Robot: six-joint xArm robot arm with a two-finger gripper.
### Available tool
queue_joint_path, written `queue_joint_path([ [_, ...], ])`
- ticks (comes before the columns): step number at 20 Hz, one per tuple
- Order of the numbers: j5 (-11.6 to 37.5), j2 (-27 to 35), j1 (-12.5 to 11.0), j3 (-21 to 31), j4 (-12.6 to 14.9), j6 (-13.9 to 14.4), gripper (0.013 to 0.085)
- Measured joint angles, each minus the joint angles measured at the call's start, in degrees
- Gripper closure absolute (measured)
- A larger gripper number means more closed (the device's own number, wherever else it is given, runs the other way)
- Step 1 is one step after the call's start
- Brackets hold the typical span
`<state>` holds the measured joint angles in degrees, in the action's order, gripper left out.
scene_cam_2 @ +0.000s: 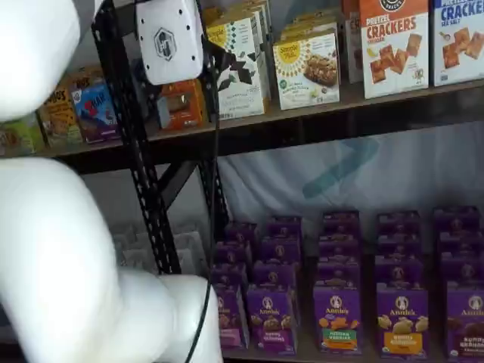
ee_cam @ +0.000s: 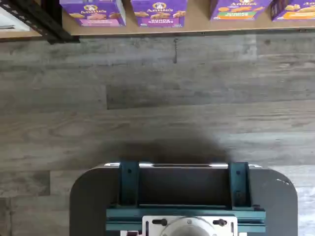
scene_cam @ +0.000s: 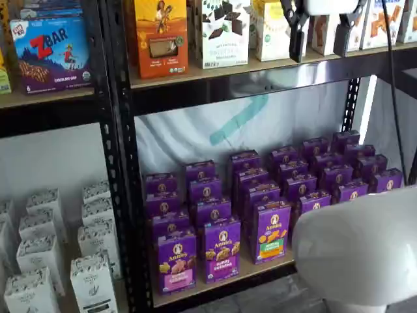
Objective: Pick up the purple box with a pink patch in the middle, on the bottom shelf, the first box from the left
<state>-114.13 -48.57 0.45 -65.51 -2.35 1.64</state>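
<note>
The purple box is standing upright, long axis vertical, face pointing outward, at the left front of the bottom shelf. My gripper is hanging high above it, its fingers spread apart, holding nothing.

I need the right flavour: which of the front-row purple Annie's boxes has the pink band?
The purple box at the row's left end; its neighbours carry purple or green-and-orange bands.
</note>
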Motion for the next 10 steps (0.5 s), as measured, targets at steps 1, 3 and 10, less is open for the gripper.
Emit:
queue_joint_path([
  [1, -0.84, 0.50, -0.15, -0.47, -0.19, -0.06, 0.0130],
  [3, -1.80, 1.07, -0.66, -0.91, -0.76, -0.27, 0.0130],
  [10, -1.21, 0.77, 0.58, -0.18, 0.15, 0.46, 0.0130],
])
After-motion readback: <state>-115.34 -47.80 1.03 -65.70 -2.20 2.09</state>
